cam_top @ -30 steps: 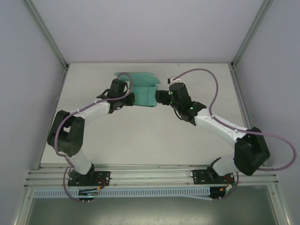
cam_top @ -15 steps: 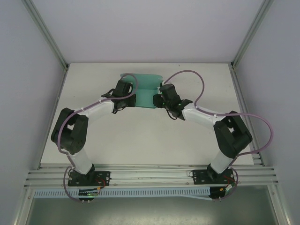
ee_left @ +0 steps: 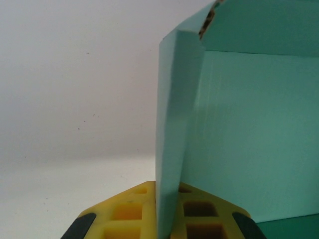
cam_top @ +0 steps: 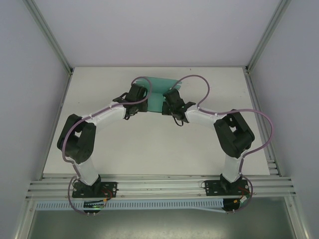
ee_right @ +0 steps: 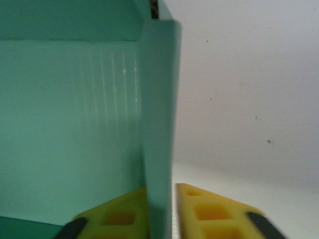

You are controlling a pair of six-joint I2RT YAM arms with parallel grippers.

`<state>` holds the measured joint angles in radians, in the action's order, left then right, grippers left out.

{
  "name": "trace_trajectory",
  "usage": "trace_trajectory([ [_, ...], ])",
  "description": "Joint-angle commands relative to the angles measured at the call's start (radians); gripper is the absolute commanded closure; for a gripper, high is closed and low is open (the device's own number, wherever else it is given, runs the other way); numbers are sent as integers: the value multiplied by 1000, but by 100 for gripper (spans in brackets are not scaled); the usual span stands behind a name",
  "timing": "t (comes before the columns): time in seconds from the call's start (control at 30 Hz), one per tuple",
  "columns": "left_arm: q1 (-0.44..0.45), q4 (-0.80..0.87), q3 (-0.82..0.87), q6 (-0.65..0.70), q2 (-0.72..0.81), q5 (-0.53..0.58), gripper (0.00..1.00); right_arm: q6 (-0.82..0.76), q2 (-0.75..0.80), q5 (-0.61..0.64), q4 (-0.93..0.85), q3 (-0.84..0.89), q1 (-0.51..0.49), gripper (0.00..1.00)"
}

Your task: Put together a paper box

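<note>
Paper box (cam_top: 156, 95) sits upper centre in the top view. Left gripper (ee_left: 167, 206) jaws are clamped on its frame-left wall, right gripper (ee_right: 160, 204) jaws on its frame-right wall.

The paper box (ee_left: 249, 124) is thin matt teal card with faint fine ribbing. The gripper fingers (ee_left: 124, 214) look like dull yellow moulded plastic. The table (cam_top: 149, 144) is smooth matt white, edged by pale metal rails (cam_top: 159, 186).

Top camera overhead, looking down; wrist cameras close-up, angled down; all share paper box (cam_top: 155, 93).
</note>
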<state>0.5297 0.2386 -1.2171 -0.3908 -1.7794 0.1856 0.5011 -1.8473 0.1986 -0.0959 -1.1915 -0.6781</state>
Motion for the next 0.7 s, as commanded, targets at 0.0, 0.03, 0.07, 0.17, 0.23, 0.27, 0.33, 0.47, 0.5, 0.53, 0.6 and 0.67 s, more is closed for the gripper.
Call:
trace_trajectory([
  [0.0, -3, 39, -56, -8, -9, 37, 100, -4, -15, 113, -83, -12, 11, 100],
  [0.03, -2, 46, -57, -9, -11, 47, 100, -5, -16, 144, -97, -17, 10, 100],
  [0.07, -1, 53, -61, -9, -13, 54, 100, -10, -22, 153, -117, -28, 10, 100],
  [0.17, 4, 56, -62, -12, -16, 51, 100, -6, -52, 263, -217, -85, -1, 100],
  [0.23, 6, 62, -65, -14, -22, 48, 100, -8, -72, 320, -278, -121, -6, 100],
  [0.27, 6, 67, -68, -18, -29, 53, 100, -16, -68, 319, -269, -115, -9, 100],
  [0.33, 5, 81, -78, -22, -52, 48, 88, -33, -45, 276, -212, -86, -12, 100],
  [0.47, -11, 77, -94, -15, -92, -46, 83, -103, -18, 269, -158, -59, -33, 100],
  [0.5, -19, 64, -91, -13, -92, -97, 79, -119, -16, 265, -151, -55, -39, 100],
  [0.53, -26, 46, -81, -14, -89, -137, 77, -126, -14, 262, -151, -53, -41, 100],
  [0.6, -42, 11, -59, -24, -71, -184, 73, -134, -12, 267, -152, -49, -44, 100],
  [0.67, -57, -14, -37, -27, -54, -226, 71, -133, -10, 271, -155, -44, -44, 100],
])
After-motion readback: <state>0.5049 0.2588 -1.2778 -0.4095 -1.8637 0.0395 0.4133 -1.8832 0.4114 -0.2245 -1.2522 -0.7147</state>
